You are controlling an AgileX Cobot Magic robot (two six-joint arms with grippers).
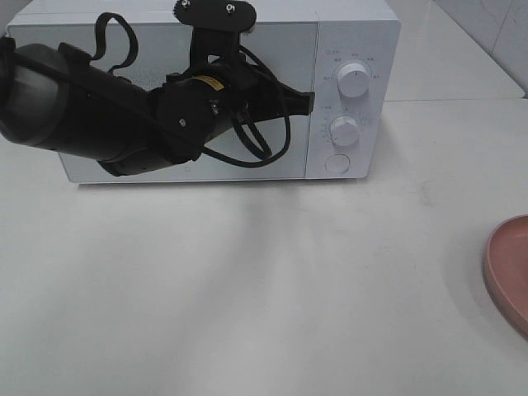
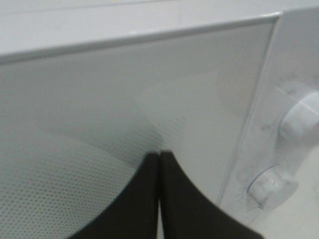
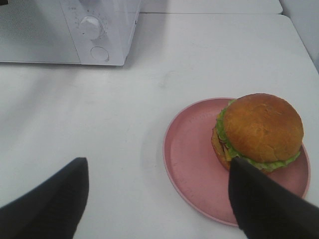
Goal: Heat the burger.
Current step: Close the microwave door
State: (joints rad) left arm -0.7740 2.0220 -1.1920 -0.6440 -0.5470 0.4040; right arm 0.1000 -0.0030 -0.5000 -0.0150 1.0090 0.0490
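The burger [image 3: 260,130], with a golden-brown bun and green lettuce frill, sits on a round pink plate [image 3: 192,164] in the right wrist view. Only the plate's edge [image 1: 507,268] shows at the right of the high view; the burger is out of view there. My right gripper [image 3: 157,199] is open and empty above the table, one finger [image 3: 264,206] just in front of the burger. My left gripper [image 1: 309,101] is shut with its tips [image 2: 159,162] at the closed white microwave's [image 1: 355,33] door [image 2: 124,114], near the door's right edge.
The microwave's panel has two round knobs [image 1: 353,80] [image 1: 345,130] and a round button [image 1: 337,163]. The left arm and its cables [image 1: 165,115] hang in front of the door. The white table [image 1: 247,289] stretches in front.
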